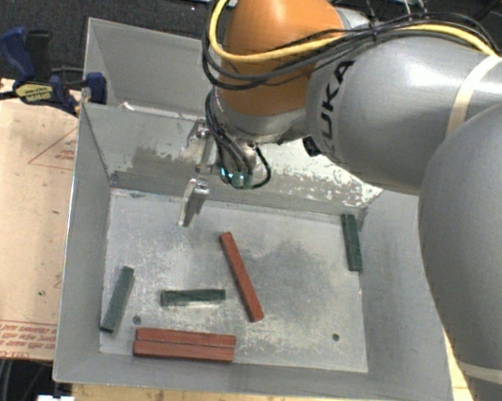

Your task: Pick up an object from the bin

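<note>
- Camera view: the gripper (192,209) hangs low over the back-left floor of the bin (85,244); whether it is open or closed cannot be told.
- Nearest to it, the red-brown bar (241,276) lies flat mid-floor. Its long axis runs diagonally, the far-left end toward the gripper.
- A short dark green bar (192,298) lies near it, almost crosswise.
</note>
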`<move>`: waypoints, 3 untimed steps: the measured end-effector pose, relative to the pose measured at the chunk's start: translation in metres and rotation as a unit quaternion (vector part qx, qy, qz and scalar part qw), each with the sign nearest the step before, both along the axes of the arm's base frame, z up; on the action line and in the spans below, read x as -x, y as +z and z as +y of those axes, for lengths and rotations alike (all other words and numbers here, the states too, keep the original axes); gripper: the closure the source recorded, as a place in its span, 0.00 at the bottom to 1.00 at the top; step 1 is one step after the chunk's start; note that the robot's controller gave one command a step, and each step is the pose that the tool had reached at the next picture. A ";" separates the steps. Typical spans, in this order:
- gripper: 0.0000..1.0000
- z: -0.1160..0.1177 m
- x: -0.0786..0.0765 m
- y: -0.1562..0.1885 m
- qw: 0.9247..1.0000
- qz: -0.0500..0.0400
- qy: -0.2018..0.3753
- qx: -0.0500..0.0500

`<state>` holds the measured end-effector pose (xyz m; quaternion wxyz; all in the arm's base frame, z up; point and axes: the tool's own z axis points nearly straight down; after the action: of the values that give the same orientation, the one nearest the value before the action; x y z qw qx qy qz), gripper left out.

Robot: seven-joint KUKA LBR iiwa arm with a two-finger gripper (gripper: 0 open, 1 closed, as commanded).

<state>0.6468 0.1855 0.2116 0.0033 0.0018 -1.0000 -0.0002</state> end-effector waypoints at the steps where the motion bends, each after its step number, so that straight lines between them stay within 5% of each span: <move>1: 0.00 -0.001 -0.002 0.005 1.000 -0.004 -0.002 -0.001; 2: 0.00 -0.011 0.037 -0.062 0.997 -0.004 0.072 -0.001; 3: 0.00 -0.033 0.077 -0.070 0.971 -0.003 0.241 -0.001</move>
<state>0.5702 0.1526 0.1416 -0.0001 0.2428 -0.9701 -0.0005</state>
